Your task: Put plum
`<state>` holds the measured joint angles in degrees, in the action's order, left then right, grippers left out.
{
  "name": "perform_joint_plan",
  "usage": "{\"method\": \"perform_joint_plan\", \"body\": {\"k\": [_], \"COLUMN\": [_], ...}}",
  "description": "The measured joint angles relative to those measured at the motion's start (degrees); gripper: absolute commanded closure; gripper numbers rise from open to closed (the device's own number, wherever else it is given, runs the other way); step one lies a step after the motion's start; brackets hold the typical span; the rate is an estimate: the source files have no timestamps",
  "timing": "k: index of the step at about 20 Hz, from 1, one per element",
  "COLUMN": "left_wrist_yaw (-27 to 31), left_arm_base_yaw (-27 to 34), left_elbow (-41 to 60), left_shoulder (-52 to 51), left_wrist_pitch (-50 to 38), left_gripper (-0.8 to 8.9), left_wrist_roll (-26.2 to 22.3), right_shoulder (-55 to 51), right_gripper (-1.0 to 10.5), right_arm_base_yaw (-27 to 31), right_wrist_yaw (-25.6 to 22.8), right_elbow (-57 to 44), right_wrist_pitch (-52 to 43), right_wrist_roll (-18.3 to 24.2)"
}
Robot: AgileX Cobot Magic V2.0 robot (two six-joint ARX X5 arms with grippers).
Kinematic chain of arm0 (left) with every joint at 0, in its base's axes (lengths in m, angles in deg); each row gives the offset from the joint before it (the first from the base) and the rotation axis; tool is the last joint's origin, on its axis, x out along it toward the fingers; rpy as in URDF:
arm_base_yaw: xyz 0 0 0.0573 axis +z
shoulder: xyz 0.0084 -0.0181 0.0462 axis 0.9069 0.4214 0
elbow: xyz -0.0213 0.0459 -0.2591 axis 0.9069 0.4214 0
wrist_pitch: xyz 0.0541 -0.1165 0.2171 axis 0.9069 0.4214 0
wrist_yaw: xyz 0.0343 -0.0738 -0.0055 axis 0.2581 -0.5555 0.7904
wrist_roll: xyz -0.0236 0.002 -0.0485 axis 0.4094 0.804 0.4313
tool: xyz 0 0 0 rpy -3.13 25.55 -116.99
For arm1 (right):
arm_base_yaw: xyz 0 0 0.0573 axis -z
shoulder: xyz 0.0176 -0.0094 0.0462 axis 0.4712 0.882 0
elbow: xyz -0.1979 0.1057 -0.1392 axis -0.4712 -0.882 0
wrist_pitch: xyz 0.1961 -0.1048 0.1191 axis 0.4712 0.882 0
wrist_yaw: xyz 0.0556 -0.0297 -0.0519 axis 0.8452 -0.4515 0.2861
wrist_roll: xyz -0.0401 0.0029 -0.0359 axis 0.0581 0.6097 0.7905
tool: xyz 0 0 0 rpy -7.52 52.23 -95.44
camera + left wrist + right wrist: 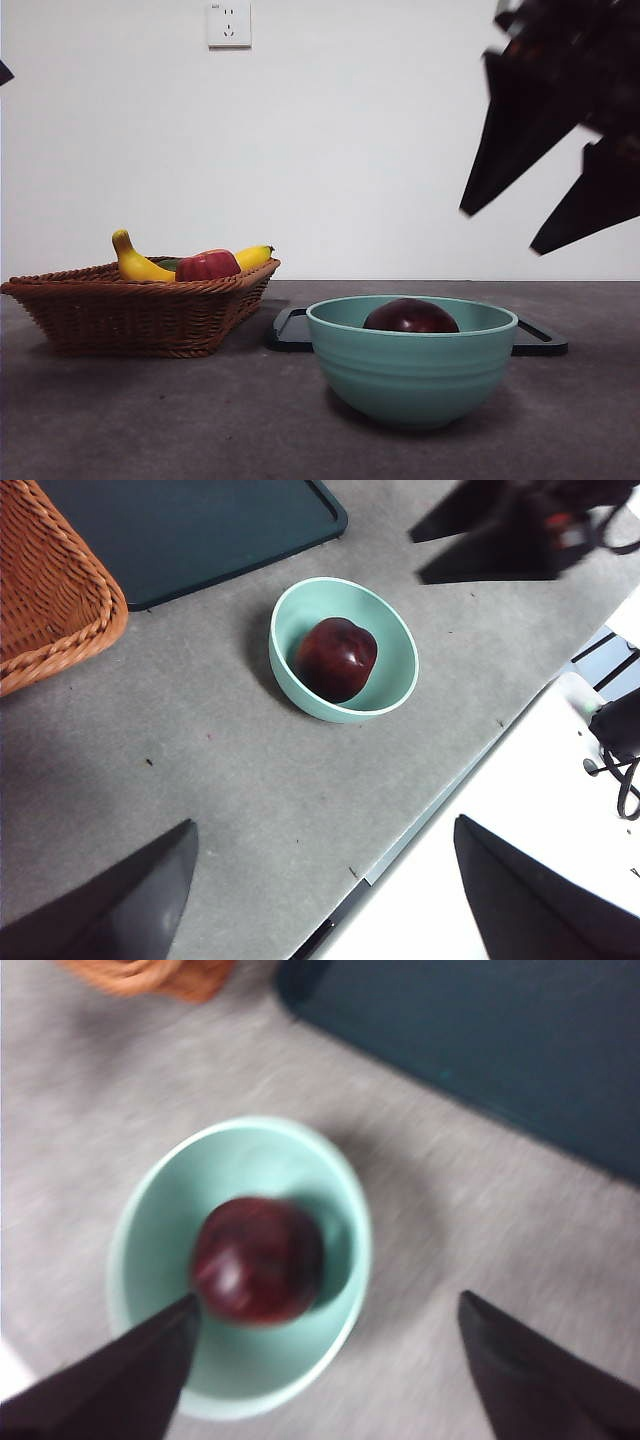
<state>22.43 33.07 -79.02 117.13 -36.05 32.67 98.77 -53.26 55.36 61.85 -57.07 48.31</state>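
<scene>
The plum [411,317] lies in the bottom of a pale green bowl [411,372], dark maroon and glossy, its top just showing above the rim in the front view. Nothing holds it. The bowl stands on the grey bench [150,420], near the bench's front edge as the left wrist view shows it, with a flat dark tray [292,333] just behind it — the tray's lip shows on either side of the bowl.

The right gripper [545,215] hangs above the bowl and a little to one side, well clear of the rim, its two black jaws spread wide with nothing between them; its own wrist view, blurred, looks straight down on the plum in the bowl. The left gripper [325,890] is also spread and empty, hovering over the bench's front edge, apart from the bowl.

Beside the tray sits a brown wicker basket [140,310] holding a yellow banana [135,262], a red apple [207,266] and something green between them that is too hidden to name. A white wall socket [229,24] is on the wall behind.
</scene>
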Motion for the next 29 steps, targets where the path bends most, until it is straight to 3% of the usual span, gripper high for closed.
{"method": "perform_joint_plan", "body": {"k": [11,14,16,21,29], "left_wrist_yaw": [0.00,0.00,0.00,0.00,0.00], "left_arm_base_yaw": [0.00,0.00,0.00,0.00,0.00], "left_elbow": [0.00,-0.02,0.00,0.00,0.00], "left_shoulder": [0.00,0.00,0.00,0.00,0.00], "left_wrist_pitch": [0.02,0.00,0.02,0.02,0.00], "left_gripper": [4.08,4.08,4.08,4.08,4.08], "left_wrist_roll": [0.00,0.00,0.00,0.00,0.00], "right_shoulder": [14.14,15.65,15.65,15.58,17.57], "right_gripper": [7.8,8.3,9.3,9.4,9.4], "right_arm_base_yaw": [-3.28,-3.67,-4.00,-4.07,-0.94], "right_wrist_yaw": [-5.95,-6.01,-5.97,-4.55,-9.20], "right_elbow": [-0.02,-0.02,-0.02,0.31,18.51], "right_wrist_pitch": [-8.50,-8.55,-9.07,-8.48,-3.89], "right_wrist_roll": [-0.20,-0.17,-0.17,-1.31,-2.10]}}
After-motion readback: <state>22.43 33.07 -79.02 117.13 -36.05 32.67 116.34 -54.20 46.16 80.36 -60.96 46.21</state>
